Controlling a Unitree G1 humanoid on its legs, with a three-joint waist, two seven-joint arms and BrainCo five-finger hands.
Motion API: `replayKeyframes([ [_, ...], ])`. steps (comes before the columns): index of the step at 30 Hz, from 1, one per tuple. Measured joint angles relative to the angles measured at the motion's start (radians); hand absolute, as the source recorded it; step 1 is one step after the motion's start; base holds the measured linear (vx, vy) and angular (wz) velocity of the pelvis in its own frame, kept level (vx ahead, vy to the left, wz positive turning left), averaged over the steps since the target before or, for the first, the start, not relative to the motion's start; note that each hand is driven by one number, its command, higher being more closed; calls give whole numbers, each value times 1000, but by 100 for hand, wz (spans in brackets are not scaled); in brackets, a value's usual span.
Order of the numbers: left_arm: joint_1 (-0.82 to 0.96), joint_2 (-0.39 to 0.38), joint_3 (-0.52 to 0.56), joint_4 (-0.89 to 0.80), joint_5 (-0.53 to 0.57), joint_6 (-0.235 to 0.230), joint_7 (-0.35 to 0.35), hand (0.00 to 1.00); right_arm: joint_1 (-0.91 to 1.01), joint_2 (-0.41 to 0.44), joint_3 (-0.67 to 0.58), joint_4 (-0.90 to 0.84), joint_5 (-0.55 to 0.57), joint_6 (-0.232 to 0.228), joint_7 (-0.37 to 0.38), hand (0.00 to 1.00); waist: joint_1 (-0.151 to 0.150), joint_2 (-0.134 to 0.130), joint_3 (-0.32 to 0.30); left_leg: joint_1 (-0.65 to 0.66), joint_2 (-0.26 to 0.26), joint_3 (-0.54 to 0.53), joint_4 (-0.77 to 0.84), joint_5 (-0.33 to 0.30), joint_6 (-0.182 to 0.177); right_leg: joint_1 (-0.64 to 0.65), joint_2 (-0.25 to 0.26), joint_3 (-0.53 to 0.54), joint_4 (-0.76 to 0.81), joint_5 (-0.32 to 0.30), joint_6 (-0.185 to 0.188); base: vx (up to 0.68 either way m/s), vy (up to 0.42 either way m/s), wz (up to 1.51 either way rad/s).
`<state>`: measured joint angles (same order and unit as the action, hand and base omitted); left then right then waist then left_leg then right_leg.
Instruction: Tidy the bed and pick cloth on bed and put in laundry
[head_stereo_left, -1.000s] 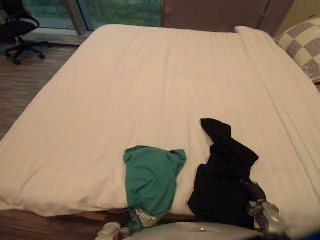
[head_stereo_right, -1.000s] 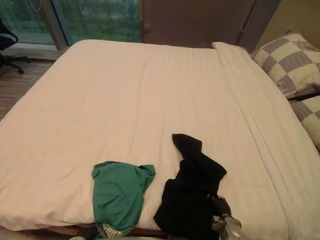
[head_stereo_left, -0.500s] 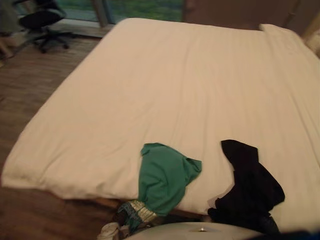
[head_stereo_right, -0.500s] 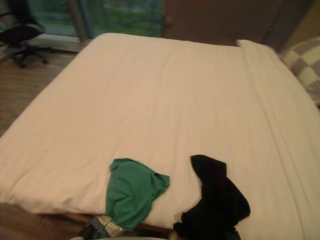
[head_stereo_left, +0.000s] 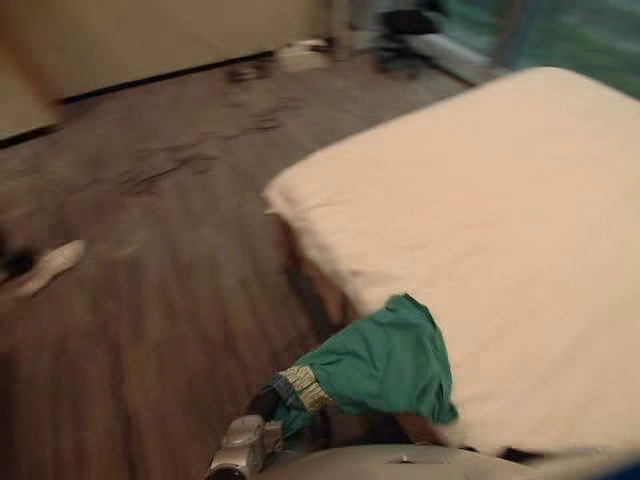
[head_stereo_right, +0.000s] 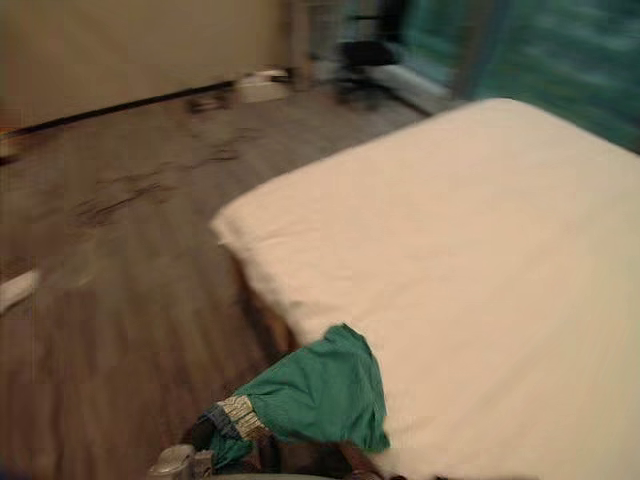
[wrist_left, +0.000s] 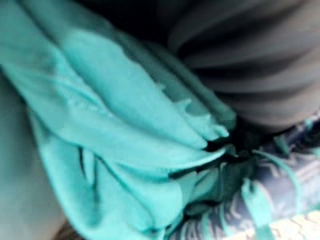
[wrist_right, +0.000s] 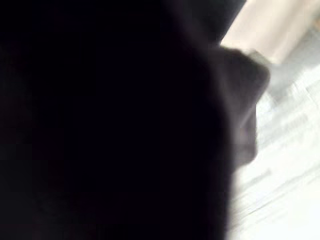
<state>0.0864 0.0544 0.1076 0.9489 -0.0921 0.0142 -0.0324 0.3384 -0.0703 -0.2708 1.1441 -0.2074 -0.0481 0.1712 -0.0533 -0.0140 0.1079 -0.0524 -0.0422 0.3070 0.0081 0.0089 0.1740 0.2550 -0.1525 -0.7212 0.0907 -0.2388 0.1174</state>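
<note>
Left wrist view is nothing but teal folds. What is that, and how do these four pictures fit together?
This is a two-legged robot with two arms ending in hands. The two eye views come from a camera pair on its head, looking down. They show a bed with a pale cover, wooden floor beside it, and a green cloth hanging off the bed's near edge. The left hand sits at the cloth's lower end. The left wrist view comes from a camera on that arm, pressed close against the same cloth. The right wrist view, from the other arm, is mostly filled by the black cloth in that hand, with bright floor at the right.
</note>
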Motion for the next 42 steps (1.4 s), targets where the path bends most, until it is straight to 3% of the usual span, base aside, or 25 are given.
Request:
replayKeyframes([
  [2, 19, 4, 35, 0, 6, 0, -3, 100, 0, 10, -28, 25, 44, 1, 4, 100, 18, -6, -8, -16, -11, 89, 8, -48, 10, 18, -14, -68, -11, 0, 4, 143, 55, 174],
  [3, 21, 2, 52, 0, 6, 0, -4, 100, 0, 10, -44, 27, 65, 0, 11, 100, 11, -6, -9, -24, -4, 165, 37, -81, -1, 26, -14, -80, -28, 3, 8, 160, 61, 164],
  [4, 21, 1, 53, 4, 7, 0, -5, 100, 1, 12, -48, 27, 70, 0, 13, 100, 6, -6, -9, -23, 7, 214, 49, -86, -5, 39, -16, -91, -36, 7, 10, 161, 74, 163],
  [5, 17, 7, 52, 22, 8, -1, -9, 100, 8, 10, -51, 28, 84, -1, 20, 100, 6, 1, -10, -10, -10, 213, 44, -38, -18, 61, -28, -88, -14, 16, 22, 185, 75, 160],
  [9, 14, 16, 40, 48, 15, -3, -46, 100, 25, 12, -74, 29, 90, 4, 14, 100, 12, -8, -11, 106, -100, 12, -38, -9, 0, 140, -89, -88, 145, 4, 28, 224, 30, 150],
  [11, 14, 26, 6, 56, 7, -3, -60, 100, 25, 11, -83, 17, 123, 19, -18, 100, 16, -13, -16, 141, -139, -97, -68, 4, 15, 131, -143, -85, 332, 28, 22, 197, -6, 136],
  [12, 14, 26, 1, 57, 4, -3, -69, 100, 23, 9, -88, 14, 143, 20, -26, 100, 16, -10, -17, 147, -147, -125, -72, 5, 17, 108, -170, -75, 422, 42, -6, 172, 48, 141],
  [13, 13, 26, -16, 57, 4, -3, -79, 100, 14, 3, -95, 8, 177, 20, -37, 100, 17, 2, -12, 165, -150, -189, -79, 1, 16, 46, -208, -12, 596, 69, -88, 192, 77, 126],
  [14, 12, 28, -41, 58, 5, -3, -80, 100, 4, 2, -95, 3, 198, 21, -43, 100, 14, 5, -9, 177, -150, -225, -76, 2, 16, -4, -207, 60, 683, 23, -83, 152, 74, 126],
  [16, 9, 37, -69, 57, 7, -2, -80, 100, -12, 10, -93, -28, 236, 21, -53, 100, 14, 21, -4, 195, -137, -295, -75, 4, 10, -103, -137, 226, 705, -70, -32, 122, 42, 119],
  [18, 4, 39, -70, 57, 28, 1, -80, 100, -34, 11, -94, -31, 264, 18, -54, 100, 10, 27, -3, 219, -122, -371, -75, 2, -20, -180, -67, 353, 595, -131, -19, 112, 11, 118],
  [21, -8, 40, -70, 59, 42, 2, -81, 100, -66, 13, -93, -40, 291, 17, -53, 100, 13, 25, 0, 225, -109, -403, -74, -20, -69, -208, -11, 500, 359, -124, -16, 73, -44, 73],
  [22, -21, 48, -70, 72, 47, 2, -81, 100, -80, 23, -94, -54, 304, 17, -53, 100, 12, 4, 10, 221, -96, -299, -55, -68, -101, -181, -23, 536, 234, -43, -25, 58, -119, 62],
  [23, -27, 52, -68, 85, 53, 1, -81, 100, -82, 31, -94, -61, 308, 18, -52, 100, 10, -20, 16, 213, -99, -238, -31, -72, -119, -158, -45, 537, 181, 45, -23, 87, -173, 56],
  [24, -28, 44, -57, 94, 54, 2, -78, 100, -90, 33, -94, -57, 323, 24, -53, 100, 12, -19, 11, 212, -94, -240, -21, -72, -102, -149, -42, 537, 178, 35, -22, 89, -165, 30],
  [27, -20, 22, -56, 88, 66, -4, -90, 100, -118, 20, -92, -72, 349, 49, -58, 100, 14, 14, 10, 218, -74, -242, -26, -64, -112, -133, -18, 536, 144, 37, -27, 126, -132, 3],
  [34, -17, 27, -64, 88, 65, -8, -119, 100, -122, 20, -71, -74, 362, 99, -62, 100, 14, -9, 9, 281, -37, -235, -64, -64, -138, -64, 26, 537, 86, 50, -45, 81, -98, -3],
  [35, -23, 41, -105, 93, 66, -19, -121, 100, -138, 2, -14, -66, 322, 107, -54, 100, 14, -1, 13, 281, 4, -255, -106, -17, -149, -40, 79, 517, 3, 75, -63, 0, 0, 0],
  [42, -22, 40, -102, 93, 63, -18, -121, 100, -139, 2, -15, -66, 323, 105, -54, 100, 16, 2, 18, 278, 5, -233, -110, -26, -161, -60, 77, 523, 28, 63, -74, -1, 0, -6],
])
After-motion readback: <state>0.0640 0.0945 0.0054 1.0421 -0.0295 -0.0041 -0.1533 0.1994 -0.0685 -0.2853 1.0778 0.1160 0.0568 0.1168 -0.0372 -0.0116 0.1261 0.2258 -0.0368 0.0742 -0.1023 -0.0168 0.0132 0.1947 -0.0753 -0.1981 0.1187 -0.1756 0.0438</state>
